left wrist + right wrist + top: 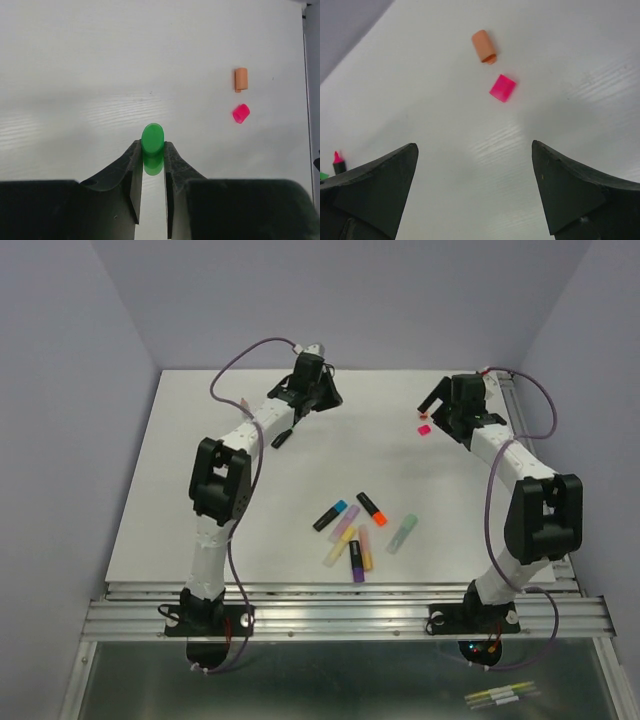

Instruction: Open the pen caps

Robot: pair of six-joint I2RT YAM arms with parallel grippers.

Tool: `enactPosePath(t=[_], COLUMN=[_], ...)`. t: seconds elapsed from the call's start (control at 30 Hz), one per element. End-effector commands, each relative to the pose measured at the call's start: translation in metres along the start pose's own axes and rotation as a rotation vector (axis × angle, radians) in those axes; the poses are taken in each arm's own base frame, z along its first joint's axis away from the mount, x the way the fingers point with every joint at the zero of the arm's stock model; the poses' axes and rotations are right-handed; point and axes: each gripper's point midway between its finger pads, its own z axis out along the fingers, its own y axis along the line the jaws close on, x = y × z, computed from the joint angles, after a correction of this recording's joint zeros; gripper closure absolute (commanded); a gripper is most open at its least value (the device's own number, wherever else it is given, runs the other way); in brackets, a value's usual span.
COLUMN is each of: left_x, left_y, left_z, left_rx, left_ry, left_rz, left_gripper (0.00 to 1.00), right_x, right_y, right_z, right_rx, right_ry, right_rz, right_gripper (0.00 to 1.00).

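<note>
My left gripper is shut on a green pen cap, pinched at its fingertips above the table; from above this gripper sits at the back left. A black pen lies beside that arm, and the right wrist view shows a black pen with a pink tip. An orange cap and a pink cap lie loose on the table just beyond my right gripper, which is open and holds nothing. The top view shows the pink cap next to the right gripper. Both caps, orange and pink, also show in the left wrist view.
Several capped pens lie in a cluster at the table's middle front, among them a blue-capped one, an orange-capped one and a pale green one. Metal rails run along the near edge. Walls close in the back and sides.
</note>
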Motion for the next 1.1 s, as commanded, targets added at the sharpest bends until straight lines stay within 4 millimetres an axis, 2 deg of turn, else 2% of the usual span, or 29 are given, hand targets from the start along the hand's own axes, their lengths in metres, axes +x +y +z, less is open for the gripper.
enactPosePath(t=[0.0, 0.03, 0.13, 0.2, 0.33, 0.37, 0.47, 0.5, 0.53, 0.57, 0.6, 0.63, 0.67, 0.8, 0.9, 1.07], left_x=[0.023, 0.025, 0.029, 0.058, 0.073, 0.085, 0.091, 0.087, 0.089, 0.088, 0.088, 0.088, 0.089, 0.098, 0.094, 0.086], left_y=[-0.058, -0.071, -0.097, -0.103, -0.117, -0.115, -0.121, -0.125, -0.124, -0.126, -0.127, -0.127, -0.128, -0.128, -0.131, -0.134], left_z=[0.022, 0.034, 0.046, 0.063, 0.078, 0.087, 0.100, 0.105, 0.106, 0.106, 0.106, 0.106, 0.106, 0.101, 0.091, 0.062], left_rx=[0.136, 0.183, 0.255, 0.322, 0.377, 0.366, 0.379, 0.374, 0.370, 0.374, 0.374, 0.372, 0.375, 0.390, 0.400, 0.395], left_ry=[0.081, 0.090, 0.097, 0.169, 0.179, 0.196, 0.175, 0.145, 0.146, 0.142, 0.140, 0.137, 0.140, 0.175, 0.180, 0.188], left_rz=[0.061, 0.061, 0.001, -0.079, -0.157, -0.169, -0.191, -0.195, -0.195, -0.197, -0.196, -0.193, -0.191, -0.173, -0.145, -0.058], left_gripper=[1.00, 1.00, 1.00, 1.00, 1.00, 1.00, 0.99, 0.86, 0.86, 0.82, 0.70, 0.64, 0.50, 0.23, 0.10, 0.05], right_x=[0.012, 0.009, 0.002, 0.000, 0.003, 0.003, 0.008, 0.012, 0.013, 0.014, 0.014, 0.015, 0.016, 0.017, 0.018, 0.019], right_y=[-0.024, -0.030, -0.036, -0.040, -0.044, -0.044, -0.048, -0.048, -0.048, -0.049, -0.049, -0.049, -0.048, -0.050, -0.051, -0.053], right_z=[-0.016, -0.023, -0.033, -0.038, -0.042, -0.043, -0.044, -0.044, -0.044, -0.043, -0.043, -0.042, -0.042, -0.042, -0.043, -0.045], right_rx=[0.071, 0.089, 0.111, 0.124, 0.127, 0.126, 0.129, 0.126, 0.124, 0.123, 0.122, 0.122, 0.120, 0.128, 0.130, 0.130], right_ry=[-0.028, -0.049, -0.084, -0.087, -0.086, -0.085, -0.072, -0.060, -0.059, -0.055, -0.052, -0.049, -0.049, -0.046, -0.042, -0.037], right_rz=[-0.023, -0.028, -0.038, -0.046, -0.056, -0.058, -0.063, -0.067, -0.067, -0.066, -0.067, -0.067, -0.068, -0.068, -0.072, -0.084], right_gripper=[0.00, 0.00, 0.00, 0.00, 0.00, 0.00, 0.00, 0.00, 0.00, 0.00, 0.00, 0.00, 0.00, 0.00, 0.00, 0.00])
